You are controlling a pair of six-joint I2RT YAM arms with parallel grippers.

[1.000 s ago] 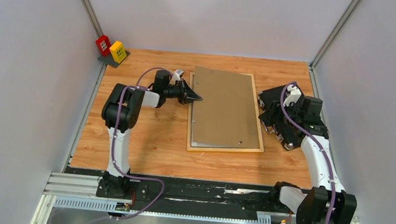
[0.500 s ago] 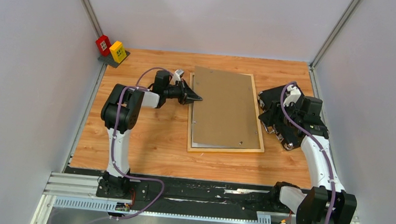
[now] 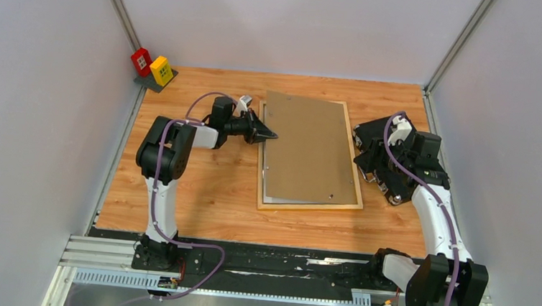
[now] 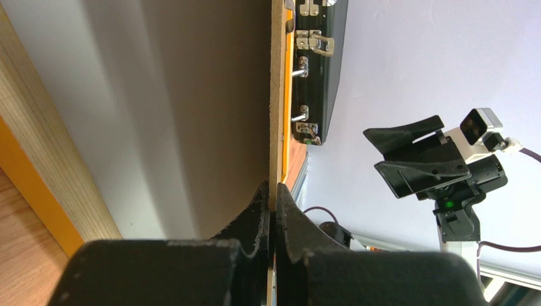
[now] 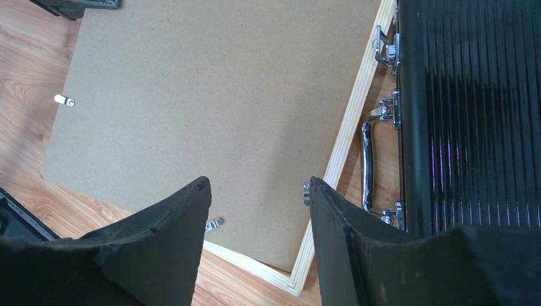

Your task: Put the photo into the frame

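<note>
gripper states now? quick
Left gripper: shut on the panel edge.
Right gripper: open, holding nothing.

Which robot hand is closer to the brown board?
Left. The left gripper pinches the brown board at its left edge. The right gripper hangs open above the board's right side, next to the black case, touching nothing.

frame (image 3: 308, 204): 1
photo (image 4: 64, 83): 1
backing panel (image 3: 308, 148): 1
black case (image 5: 472, 115): 1
case handle (image 5: 365, 159): 1 seen
small blocks: 2, red block (image 3: 141, 60) plus yellow block (image 3: 161, 70)
arms: 2, left arm (image 3: 167, 153), right arm (image 3: 437, 208)
grippers: 2, left gripper (image 4: 271, 191), right gripper (image 5: 255, 191)
</note>
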